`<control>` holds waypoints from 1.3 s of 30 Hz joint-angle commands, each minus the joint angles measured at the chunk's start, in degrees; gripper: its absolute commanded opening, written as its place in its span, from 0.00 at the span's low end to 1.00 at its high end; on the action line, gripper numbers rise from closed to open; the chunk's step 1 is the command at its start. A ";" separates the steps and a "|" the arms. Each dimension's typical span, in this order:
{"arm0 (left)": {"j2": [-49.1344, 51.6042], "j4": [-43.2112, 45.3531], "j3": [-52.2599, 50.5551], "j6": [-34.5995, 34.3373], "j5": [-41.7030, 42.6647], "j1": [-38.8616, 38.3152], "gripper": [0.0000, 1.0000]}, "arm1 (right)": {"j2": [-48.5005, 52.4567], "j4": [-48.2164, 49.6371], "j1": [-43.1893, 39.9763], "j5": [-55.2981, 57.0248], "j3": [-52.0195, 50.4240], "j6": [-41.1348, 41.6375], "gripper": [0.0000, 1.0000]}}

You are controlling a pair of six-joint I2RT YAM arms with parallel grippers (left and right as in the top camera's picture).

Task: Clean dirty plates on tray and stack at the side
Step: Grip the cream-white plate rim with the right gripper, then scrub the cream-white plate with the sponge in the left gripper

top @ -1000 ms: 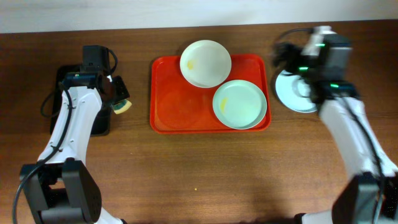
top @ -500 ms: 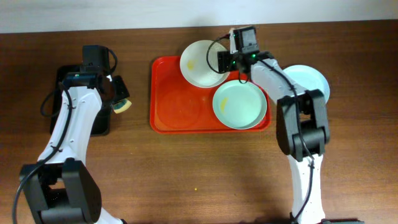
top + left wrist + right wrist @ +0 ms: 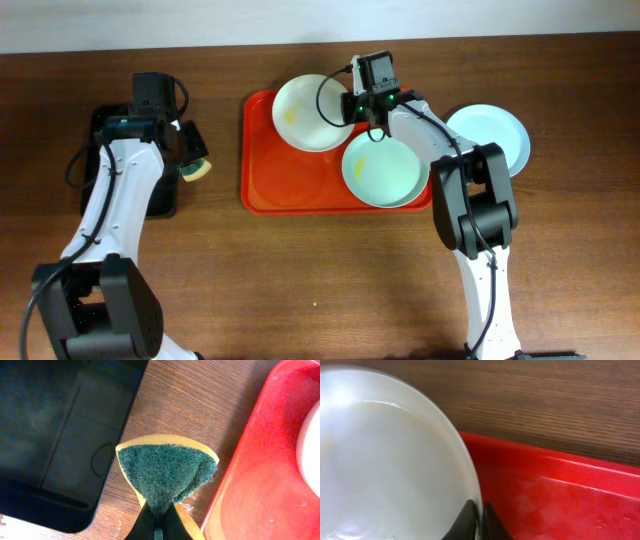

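A white plate [image 3: 310, 112] with a yellowish smear lies at the back of the red tray [image 3: 290, 175]. My right gripper [image 3: 352, 106] is shut on its right rim. In the right wrist view the fingertips [image 3: 480, 512] pinch the white plate's [image 3: 385, 460] edge over the tray [image 3: 560, 490]. A mint-green plate [image 3: 382, 168] sits on the tray's right side. Another mint-green plate [image 3: 492, 138] rests on the table to the right of the tray. My left gripper [image 3: 187, 158] is shut on a yellow and green sponge [image 3: 167, 472], left of the tray.
A black tray [image 3: 163, 200] lies at the far left under my left arm; the left wrist view shows it [image 3: 50, 435] beside the sponge. My right arm reaches across the mint-green plate on the tray. Bare wooden table runs along the front.
My right arm swung left from the plate on the table to the white plate and shut on its rim. The white plate shifted a little to the left. My left arm stayed still.
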 commanded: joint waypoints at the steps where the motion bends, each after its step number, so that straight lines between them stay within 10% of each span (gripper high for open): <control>1: -1.38 0.31 0.52 -0.57 0.44 0.07 0.00 | -3.63 -7.08 2.99 -3.50 0.33 -0.07 0.04; 9: -1.38 2.49 0.46 -4.04 -5.64 0.70 0.00 | -6.78 -27.85 7.21 -3.72 0.26 1.01 0.04; 24: 22.99 17.68 0.48 -1.03 -7.65 15.52 0.00 | -6.78 -22.82 9.29 -3.69 -3.96 1.64 0.04; 31: 0.11 14.80 3.26 1.60 4.66 15.45 0.00 | -6.78 -17.40 9.29 -3.63 -3.96 3.67 0.04; 39: 0.33 9.16 2.49 1.55 16.83 -3.41 0.00 | -6.78 -15.52 9.20 5.35 -3.96 8.04 0.04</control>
